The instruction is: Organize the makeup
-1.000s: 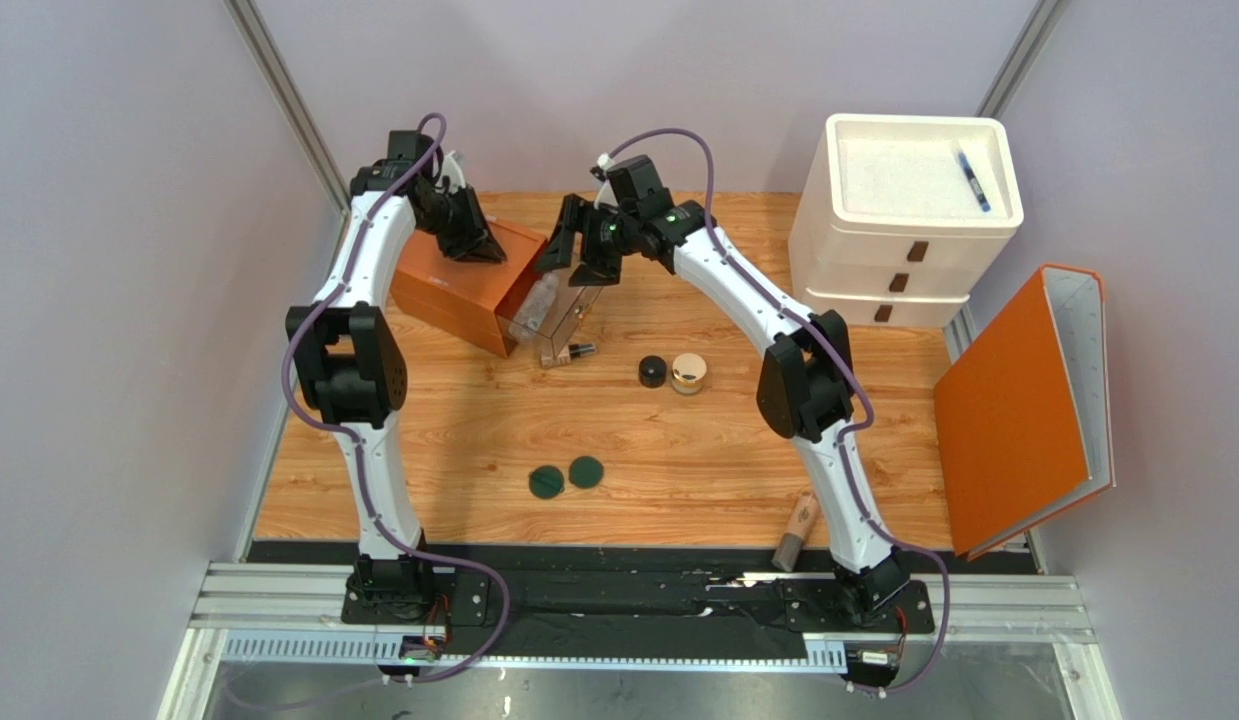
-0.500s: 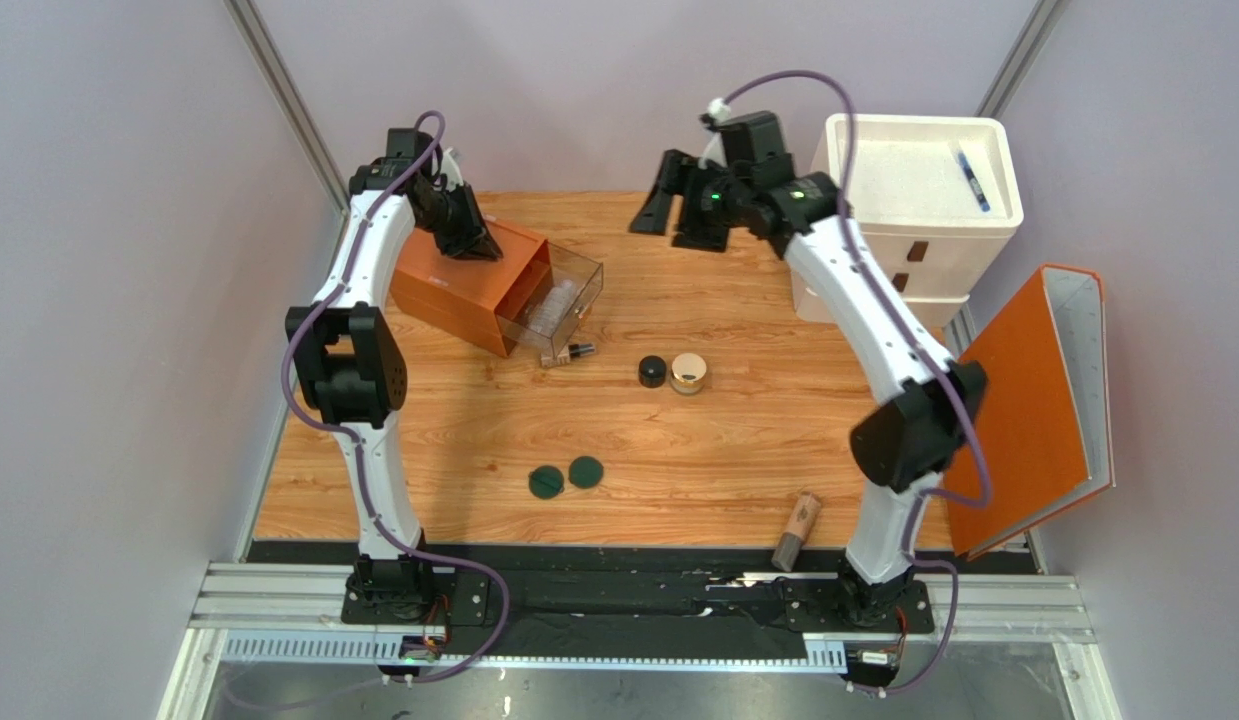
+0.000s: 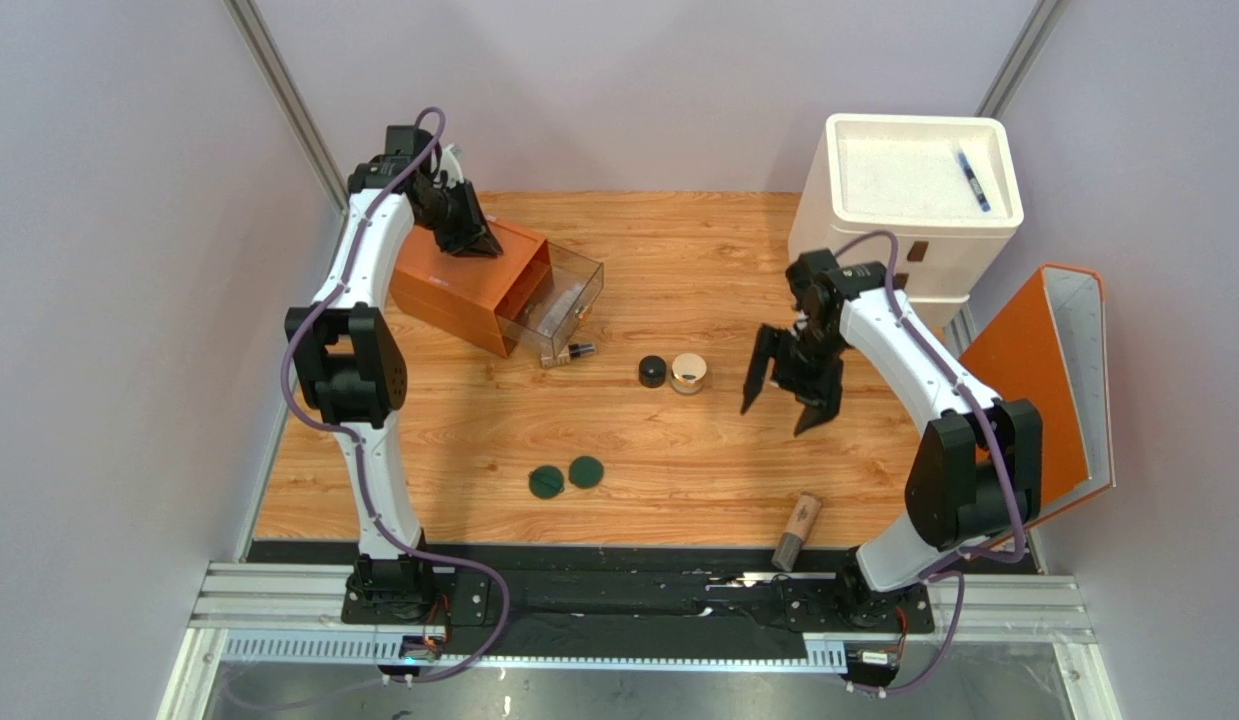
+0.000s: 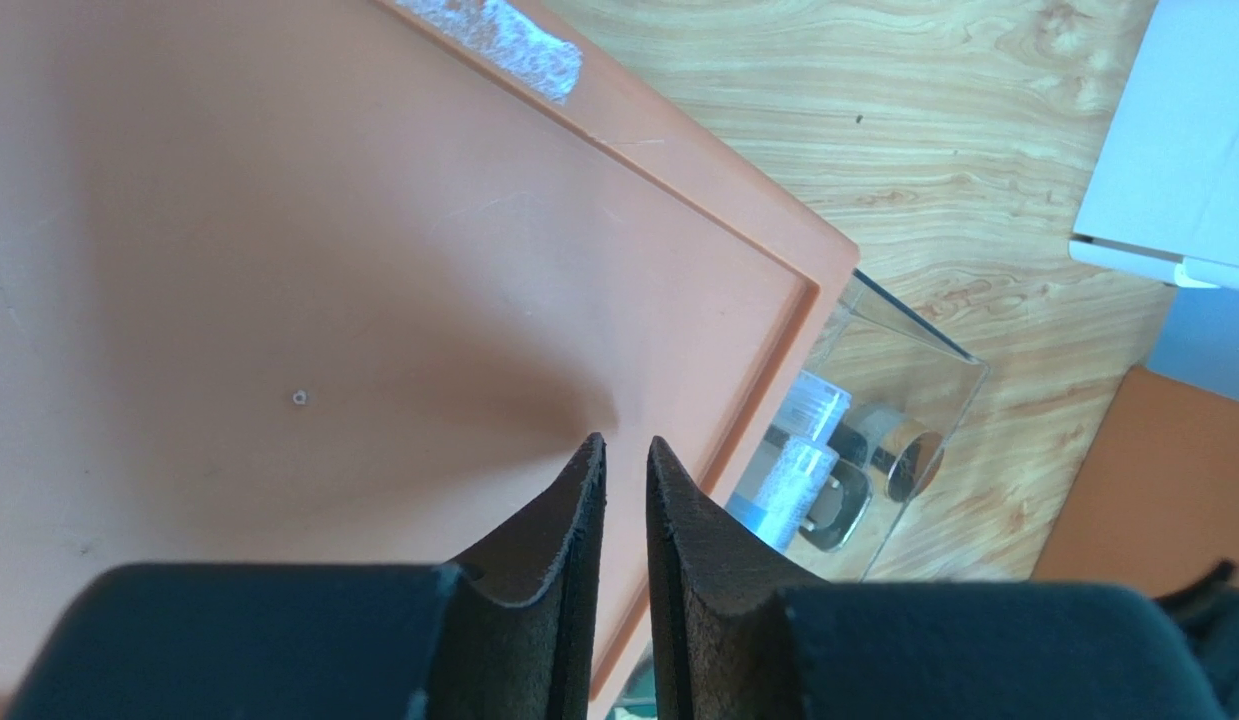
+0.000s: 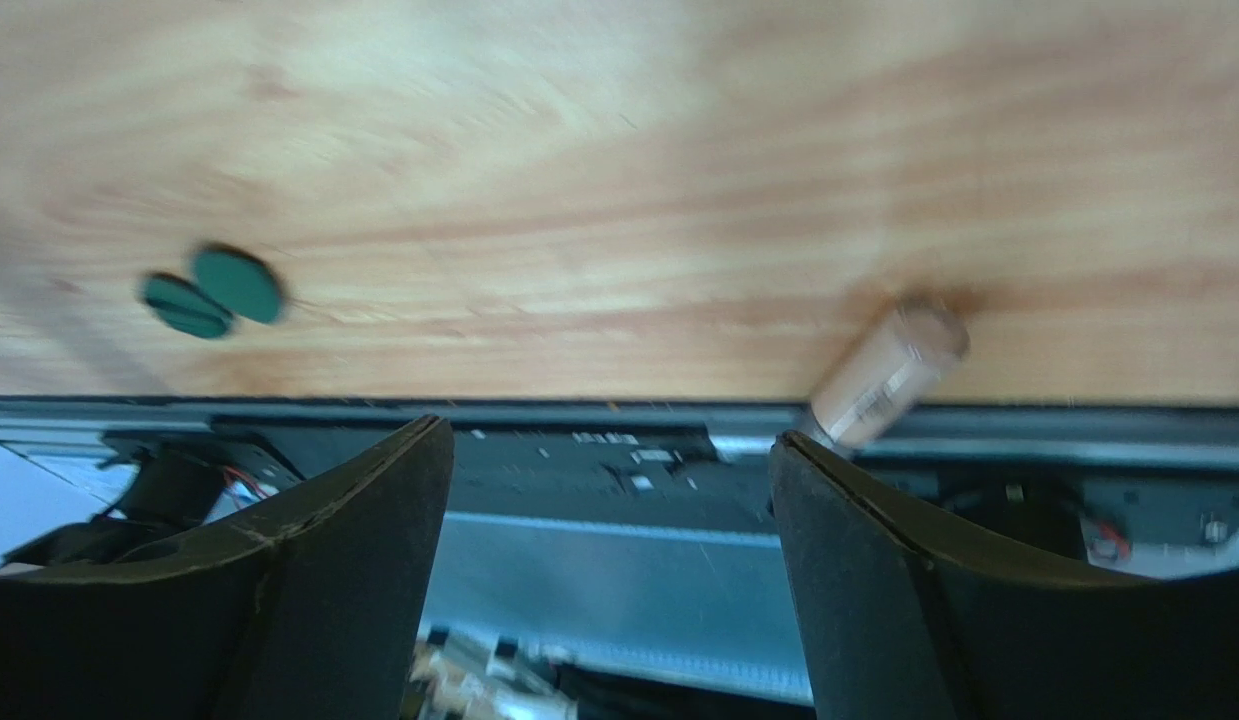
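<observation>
Right tool (image 3: 775,416) hung spread wide and empty above the desk (image 3: 700,480), apparently readied for another pick-up as the makeup awaited sorting. Nearest the arm bases, one beige bottle (image 3: 797,525) lay tilted at the desk's near edge, well apart from everything else. Two dark-green discs (image 3: 565,477) sat side by side, just touching, a little farther in. Beyond them, to the tool's left, the black cap (image 3: 652,371) and the round tan jar (image 3: 687,372) stood just beside each other in the middle of the desk. A dark-capped bottle (image 3: 577,353) lay at the front corner of the clear drawer (image 3: 580,278), which stood pulled out of the orange box (image 3: 460,300); at least one pale bottle (image 4: 798,480) lay inside it, so stowing appeared partly done. Left tool (image 4: 625,443), fingers pressed nearly together and pinching nothing, sat on or just over the box's top, seemingly to steady it while the drawer took items. At the far right, a blue pen (image 3: 974,180) lay atop a white drawer unit (image 3: 881,285).
</observation>
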Robot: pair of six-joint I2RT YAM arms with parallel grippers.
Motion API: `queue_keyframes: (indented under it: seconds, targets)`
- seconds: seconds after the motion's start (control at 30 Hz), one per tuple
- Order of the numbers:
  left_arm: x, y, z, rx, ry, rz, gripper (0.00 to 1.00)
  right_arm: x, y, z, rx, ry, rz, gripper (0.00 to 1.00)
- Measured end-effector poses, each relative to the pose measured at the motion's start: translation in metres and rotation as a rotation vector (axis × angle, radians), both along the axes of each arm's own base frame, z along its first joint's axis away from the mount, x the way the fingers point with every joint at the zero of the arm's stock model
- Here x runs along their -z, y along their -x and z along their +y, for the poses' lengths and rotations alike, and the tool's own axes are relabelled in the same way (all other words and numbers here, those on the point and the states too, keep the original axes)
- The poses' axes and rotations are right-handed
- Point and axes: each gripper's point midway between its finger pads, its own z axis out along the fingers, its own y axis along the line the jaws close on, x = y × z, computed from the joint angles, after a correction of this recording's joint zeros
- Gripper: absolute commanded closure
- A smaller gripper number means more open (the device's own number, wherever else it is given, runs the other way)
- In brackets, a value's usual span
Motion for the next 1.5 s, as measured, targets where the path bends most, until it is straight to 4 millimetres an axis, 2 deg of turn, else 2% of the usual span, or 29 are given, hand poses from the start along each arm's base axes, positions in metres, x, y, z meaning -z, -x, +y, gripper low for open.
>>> queue_keyframes:
  seconds: [0.07, 0.17, 0.27, 0.4, 0.53, 0.63, 0.83, 0.97, 1.03, 1.07, 1.1, 1.2, 1.3, 1.4, 1.43, 1.5]
  targets:
    - [-0.004, -0.001, 0.0, 0.009, 0.0, -0.015, 0.78, 0.02, 0.031, -0.013, 0.027, 0.015, 0.103, 0.18]
    - [-0.01, -0.003, -0.001, 0.021, -0.001, -0.034, 0.78, 0.032, 0.065, -0.03, 0.08, 0.029, 0.192, 0.18]
    - [-0.013, -0.004, -0.001, 0.034, -0.002, -0.047, 0.78, 0.037, 0.084, -0.04, 0.123, 0.035, 0.232, 0.19]
    - [-0.015, -0.004, -0.003, 0.044, 0.005, -0.05, 0.78, 0.055, 0.108, -0.043, 0.14, 0.046, 0.33, 0.2]
    - [-0.012, -0.005, -0.004, 0.049, 0.008, -0.044, 0.78, 0.075, 0.134, -0.042, 0.164, 0.051, 0.444, 0.26]
    - [-0.008, -0.004, -0.004, 0.053, 0.01, -0.03, 0.77, 0.088, 0.145, -0.043, 0.18, 0.066, 0.501, 0.31]
    - [-0.006, -0.002, -0.004, 0.057, 0.009, -0.021, 0.78, 0.102, 0.14, -0.046, 0.199, 0.082, 0.507, 0.33]
    - [-0.006, -0.002, -0.005, 0.059, 0.013, -0.018, 0.78, 0.118, 0.134, -0.047, 0.199, 0.097, 0.526, 0.35]
    - [-0.006, -0.001, -0.005, 0.06, 0.014, -0.017, 0.78, 0.126, 0.133, -0.048, 0.197, 0.108, 0.541, 0.42]
    - [-0.006, -0.001, -0.005, 0.06, 0.014, -0.017, 0.78, 0.129, 0.132, -0.049, 0.194, 0.113, 0.548, 0.55]
    - [-0.006, -0.001, -0.005, 0.059, 0.013, -0.017, 0.77, 0.131, 0.132, -0.05, 0.189, 0.121, 0.556, 0.75]
    - [-0.006, -0.001, -0.005, 0.059, 0.013, -0.016, 0.77, 0.13, 0.13, -0.05, 0.175, 0.118, 0.561, 0.96]
    - [-0.005, 0.0, -0.005, 0.059, 0.013, -0.012, 0.78, 0.13, 0.129, -0.051, 0.17, 0.122, 0.562, 1.0]
    - [-0.005, 0.0, -0.004, 0.058, 0.012, -0.009, 0.77, 0.129, 0.123, -0.052, 0.149, 0.131, 0.544, 1.0]
    - [-0.005, 0.0, -0.004, 0.058, 0.012, -0.009, 0.77, 0.128, 0.117, -0.053, 0.135, 0.145, 0.523, 1.0]
    - [-0.005, 0.001, -0.004, 0.058, 0.011, -0.007, 0.77, 0.121, 0.093, -0.052, 0.111, 0.169, 0.446, 1.0]
